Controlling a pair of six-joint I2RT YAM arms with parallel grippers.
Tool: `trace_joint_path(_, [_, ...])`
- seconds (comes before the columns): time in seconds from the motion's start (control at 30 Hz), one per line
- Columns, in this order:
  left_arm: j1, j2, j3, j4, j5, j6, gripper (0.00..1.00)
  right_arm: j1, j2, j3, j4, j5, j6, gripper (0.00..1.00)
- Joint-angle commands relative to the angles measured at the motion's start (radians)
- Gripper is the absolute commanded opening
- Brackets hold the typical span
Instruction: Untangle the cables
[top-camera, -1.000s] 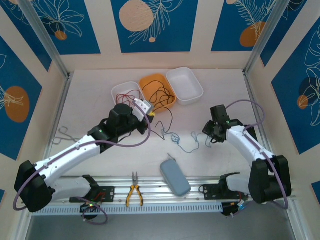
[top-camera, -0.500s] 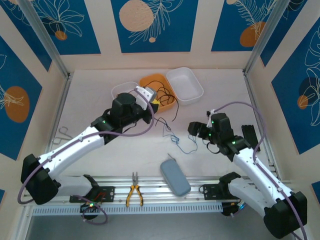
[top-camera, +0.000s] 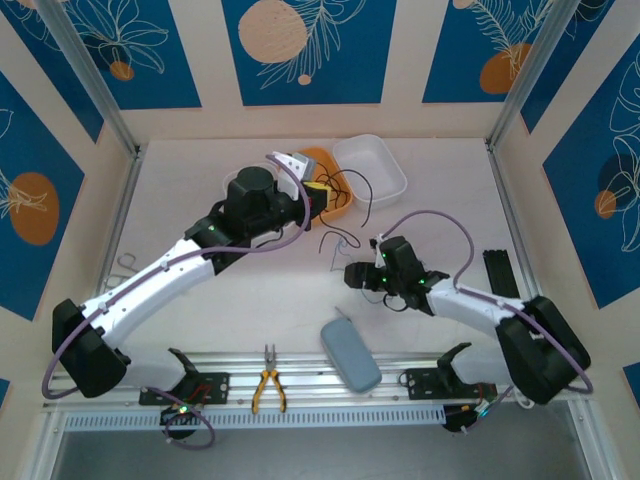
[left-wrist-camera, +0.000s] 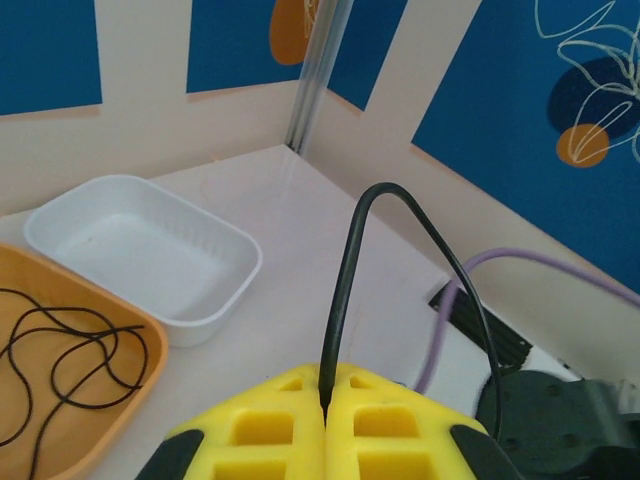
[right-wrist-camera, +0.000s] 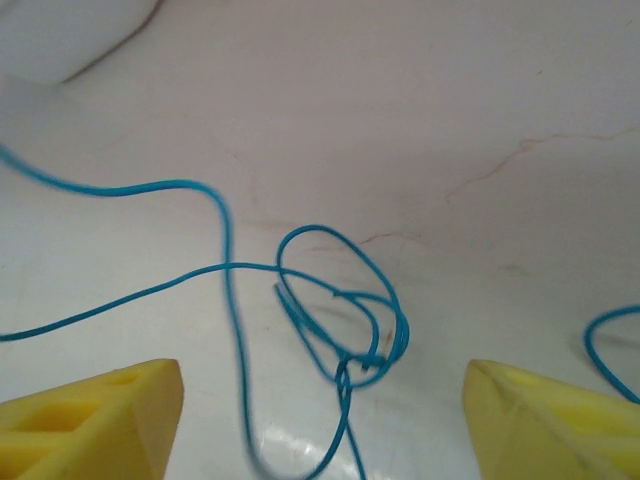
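Observation:
My left gripper (left-wrist-camera: 325, 385) is shut on a black cable (left-wrist-camera: 345, 270), which arches up from the yellow pads and drops away to the right. In the top view that gripper (top-camera: 318, 195) hangs over the orange tray (top-camera: 322, 156), and the black cable (top-camera: 363, 205) trails down to the table. More black cable (left-wrist-camera: 60, 340) lies coiled in the orange tray (left-wrist-camera: 150, 350). My right gripper (right-wrist-camera: 325, 385) is open and low over a knotted loop of light blue cable (right-wrist-camera: 345, 310), with its yellow fingers (right-wrist-camera: 110, 415) on either side and apart from it. In the top view it (top-camera: 352, 273) sits mid-table.
A white tray (top-camera: 370, 170) stands right of the orange one at the back. A grey case (top-camera: 350, 355) and pliers (top-camera: 268, 385) lie near the front rail. Metal forceps (top-camera: 122, 265) rest at the left edge and a black block (top-camera: 500, 272) at the right. The purple arm cable (left-wrist-camera: 450, 310) loops nearby.
The left gripper has carried the black cable back and right, over the orange tray. The right arm has swung left and down over the blue cable, and its jaws have widened.

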Motion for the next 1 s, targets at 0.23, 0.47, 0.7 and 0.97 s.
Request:
trace_joint_path(0.23, [0.045, -0.059, 0.012, 0.037, 0.132, -0.084, 0.0, -0.034, 0.16, 0.128, -0.052, 0.109, 0.106, 0.0])
trace_joint_path(0.47, [0.193, -0.178, -0.059, 0.083, 0.211, -0.163, 0.0, -0.165, 0.08, 0.107, -0.24, 0.18, 0.18, 0.0])
trace_joint_path(0.7, [0.286, -0.282, -0.083, 0.042, 0.151, -0.132, 0.0, -0.288, -0.068, 0.036, -0.347, 0.188, 0.202, 0.0])
trace_joint_path(0.97, [0.358, -0.336, -0.078, 0.028, 0.082, -0.108, 0.0, -0.427, -0.26, -0.02, -0.427, 0.15, 0.183, 0.0])
